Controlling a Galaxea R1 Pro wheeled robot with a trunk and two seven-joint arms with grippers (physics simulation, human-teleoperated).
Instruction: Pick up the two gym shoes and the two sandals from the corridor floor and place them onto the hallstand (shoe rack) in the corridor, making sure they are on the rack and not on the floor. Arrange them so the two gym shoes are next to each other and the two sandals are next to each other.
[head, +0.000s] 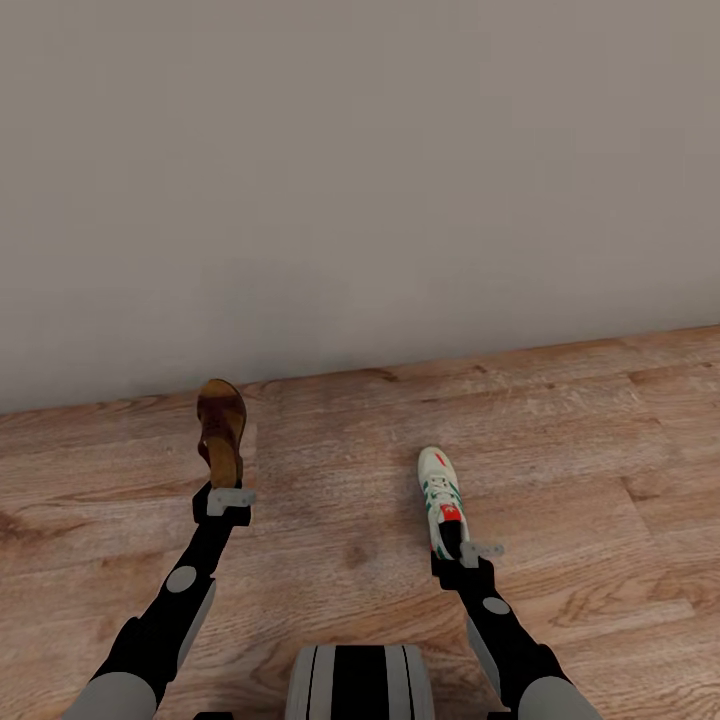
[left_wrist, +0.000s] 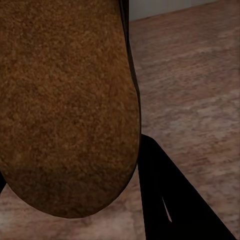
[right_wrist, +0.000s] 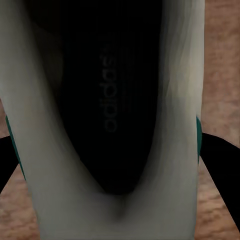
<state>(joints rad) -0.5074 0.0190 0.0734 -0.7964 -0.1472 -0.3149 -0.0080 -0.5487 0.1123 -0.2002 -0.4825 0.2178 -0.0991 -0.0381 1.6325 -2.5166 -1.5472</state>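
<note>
My left gripper (head: 228, 492) is shut on the heel end of one dark brown sandal (head: 220, 428), which points away from me toward the wall, held above the corridor floor (head: 600, 450). The left wrist view looks close up at the sandal's brown suede footbed (left_wrist: 65, 100), with a black finger (left_wrist: 170, 200) beside it. My right gripper (head: 455, 545) is shut on the heel of one white gym shoe (head: 440, 492) with green stripes and a red tongue patch. The right wrist view looks into the gym shoe's dark inside (right_wrist: 110, 100). The hallstand is out of view.
A plain grey wall (head: 360, 180) stands straight ahead and meets the wood planks just beyond the sandal. Floor stretches to the left and right. My base (head: 360, 680) sits at the lower middle of the head view.
</note>
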